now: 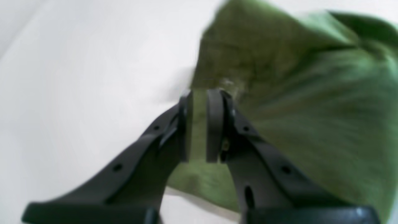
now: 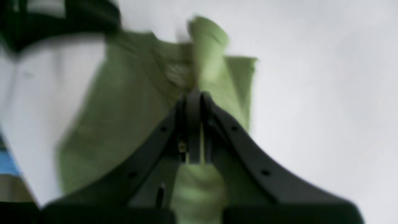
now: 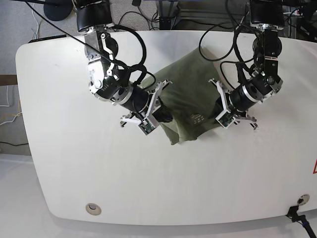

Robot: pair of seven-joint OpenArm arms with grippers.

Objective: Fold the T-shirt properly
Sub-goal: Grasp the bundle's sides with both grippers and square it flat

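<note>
- left gripper (image 1: 199, 124): jaws nearly together with a strip of green cloth pinched between the pads. Clamped on the T-shirt (image 3: 190, 91), at an edge on its side of the garment.
- right gripper (image 2: 194, 130): jaws closed tight on cloth, green fabric bunched both above and below the pinch. Also holding the T-shirt, on the opposite side.
- Both wrist views are blurred, so I can't tell which seam or hem each one has.
- T-shirt: sits mid-table (image 3: 74, 173) between the two arms, bunched into a rough wedge, not flat. In the base view its lower part comes to a point near table centre; the inside-neck label (image 3: 196, 118) shows close to the left gripper.
- Handling, my read: light, limp cotton, no stiffness. It sags and folds wherever it isn't supported, and drags on the tabletop instead of sliding clean. Not fragile, not slippery.
- Where to grip: pinch at edges or corners, through both layers, ideally matching points left and right (shoulders or hem corners), so the cloth hangs even.
- Risk: a single-layer or mid-panel pinch just pulls up a tent and skews the fold.
</note>
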